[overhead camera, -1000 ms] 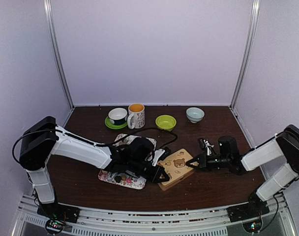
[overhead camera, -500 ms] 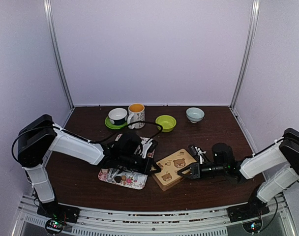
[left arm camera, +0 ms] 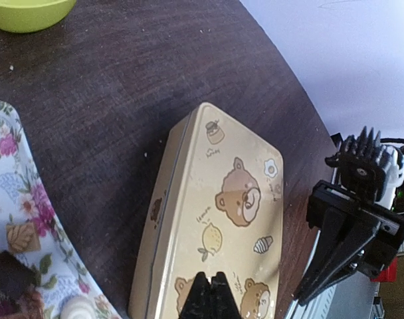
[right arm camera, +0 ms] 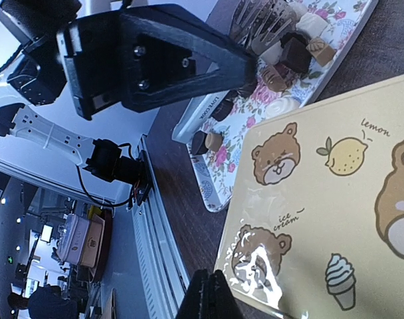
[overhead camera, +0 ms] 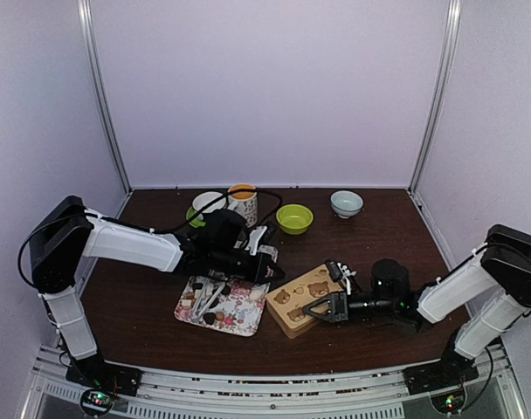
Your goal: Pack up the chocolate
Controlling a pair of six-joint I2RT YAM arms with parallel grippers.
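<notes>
Small dark, tan and cream chocolate pieces (overhead camera: 210,317) lie on a floral tray (overhead camera: 241,325), with metal tongs (overhead camera: 211,298) among them. They also show in the right wrist view (right arm camera: 296,50) and the left wrist view (left arm camera: 9,276). A tan tin with bear pictures (overhead camera: 292,307) lies closed to the right of the tray. My left gripper (overhead camera: 269,270) is shut and empty, above the tray's far right corner beside the tin (left arm camera: 218,212). My right gripper (overhead camera: 311,308) is shut and empty, low over the tin's lid (right arm camera: 335,199), its tips near the lid's front edge.
Along the back stand a white cup on a green saucer (overhead camera: 209,206), a patterned mug (overhead camera: 242,203), a green bowl (overhead camera: 294,217) and a pale bowl (overhead camera: 346,203). The table's metal front rail (overhead camera: 274,384) runs close below the tray and tin.
My left gripper has pulled back and left off the tin, uncovering the tray. My right gripper has moved left over the tin, and the tin has shifted left toward the tray.
</notes>
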